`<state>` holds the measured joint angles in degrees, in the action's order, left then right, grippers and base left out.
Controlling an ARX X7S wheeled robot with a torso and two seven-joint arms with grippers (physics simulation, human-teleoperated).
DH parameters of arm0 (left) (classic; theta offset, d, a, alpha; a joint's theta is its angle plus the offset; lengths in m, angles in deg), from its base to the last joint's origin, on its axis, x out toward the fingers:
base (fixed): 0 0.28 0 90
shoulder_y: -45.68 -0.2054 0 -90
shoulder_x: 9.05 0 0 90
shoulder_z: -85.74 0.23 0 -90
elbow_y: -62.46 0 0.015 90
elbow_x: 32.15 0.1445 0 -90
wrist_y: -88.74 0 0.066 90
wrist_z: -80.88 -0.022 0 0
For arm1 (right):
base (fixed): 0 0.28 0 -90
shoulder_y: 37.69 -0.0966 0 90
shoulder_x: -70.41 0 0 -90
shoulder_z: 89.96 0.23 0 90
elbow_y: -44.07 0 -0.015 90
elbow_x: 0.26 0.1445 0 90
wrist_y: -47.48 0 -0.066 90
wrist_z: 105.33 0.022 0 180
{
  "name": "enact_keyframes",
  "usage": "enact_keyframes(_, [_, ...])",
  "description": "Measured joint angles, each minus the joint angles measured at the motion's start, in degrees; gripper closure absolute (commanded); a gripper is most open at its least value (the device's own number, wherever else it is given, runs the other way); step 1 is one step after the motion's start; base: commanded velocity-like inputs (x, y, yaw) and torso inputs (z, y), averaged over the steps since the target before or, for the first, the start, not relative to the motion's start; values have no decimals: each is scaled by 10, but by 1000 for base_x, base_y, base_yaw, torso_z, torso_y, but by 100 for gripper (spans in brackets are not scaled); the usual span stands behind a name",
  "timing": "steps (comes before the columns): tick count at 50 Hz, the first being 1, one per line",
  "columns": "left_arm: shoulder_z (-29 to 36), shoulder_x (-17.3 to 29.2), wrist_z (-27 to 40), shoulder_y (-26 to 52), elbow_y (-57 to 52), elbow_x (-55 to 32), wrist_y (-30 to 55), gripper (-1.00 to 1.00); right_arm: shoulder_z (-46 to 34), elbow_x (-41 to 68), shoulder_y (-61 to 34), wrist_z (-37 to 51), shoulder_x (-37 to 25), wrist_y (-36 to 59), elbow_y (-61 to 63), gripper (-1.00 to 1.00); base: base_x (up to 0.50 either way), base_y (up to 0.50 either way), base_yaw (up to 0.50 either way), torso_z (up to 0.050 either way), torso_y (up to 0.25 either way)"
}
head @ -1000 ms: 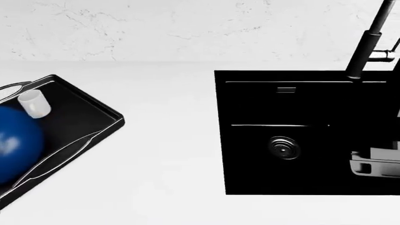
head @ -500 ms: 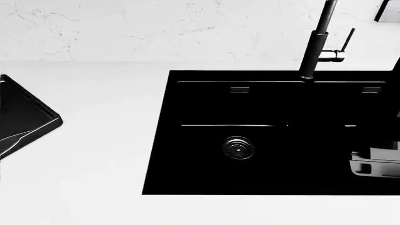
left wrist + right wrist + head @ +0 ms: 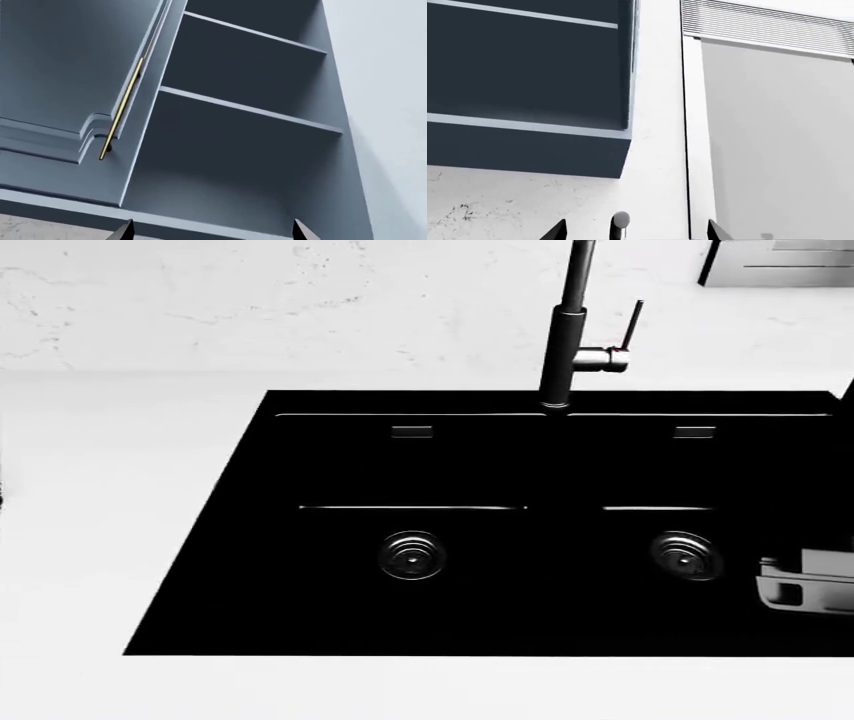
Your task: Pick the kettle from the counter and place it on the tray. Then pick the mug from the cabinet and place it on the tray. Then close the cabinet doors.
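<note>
The kettle, the mug and the tray are out of view. The white counter (image 3: 107,540) shows in the head view. In the left wrist view the blue-grey cabinet (image 3: 247,107) is open, its shelves bare. One of its doors (image 3: 60,75), with a thin brass handle (image 3: 123,107), stands beside the opening. My left gripper (image 3: 212,235) points up at the cabinet, open and holding nothing. My right gripper (image 3: 635,235) is open too and empty. It faces the cabinet's dark underside (image 3: 527,145) and the white wall. A pale grey piece of my right arm (image 3: 805,585) shows over the sink.
A black double sink (image 3: 481,570) is set in the counter, with a tall dark faucet (image 3: 567,330) behind it. The faucet's top (image 3: 620,220) rises between my right fingertips. A white marbled wall (image 3: 200,300) backs the counter. Beside the cabinet is a slatted vent (image 3: 760,25).
The head view has swung right. The tray with the kettle and mug slid out past the left edge, and the sink's second basin came into view.
</note>
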<state>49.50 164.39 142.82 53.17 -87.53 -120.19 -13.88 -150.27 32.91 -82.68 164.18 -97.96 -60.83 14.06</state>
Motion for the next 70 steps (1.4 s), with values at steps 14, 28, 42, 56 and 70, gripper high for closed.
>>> enact_keyframes(14, [32,8,-4,7,0,14,-15,-100,69,60,2,-40,-33,37,0,-100,1,-250,0,0,0])
enact_keyframes(28, [78,16,-11,26,0,30,-31,-100,676,536,42,-104,-64,350,-5,-100,0,0,0,0,0])
enact_keyframes(42, [120,34,-26,52,0,34,-53,-100,971,686,24,-179,34,545,-116,-100,0,0,0,0,0])
enact_keyframes(56, [145,53,-40,64,0,38,-70,-100,1192,701,28,-240,294,843,-259,-100,0,0,0,1,0])
enact_keyframes(70, [164,62,-42,51,0,60,-89,-100,1282,543,46,-385,463,948,-373,-100,0,0,1,2,3])
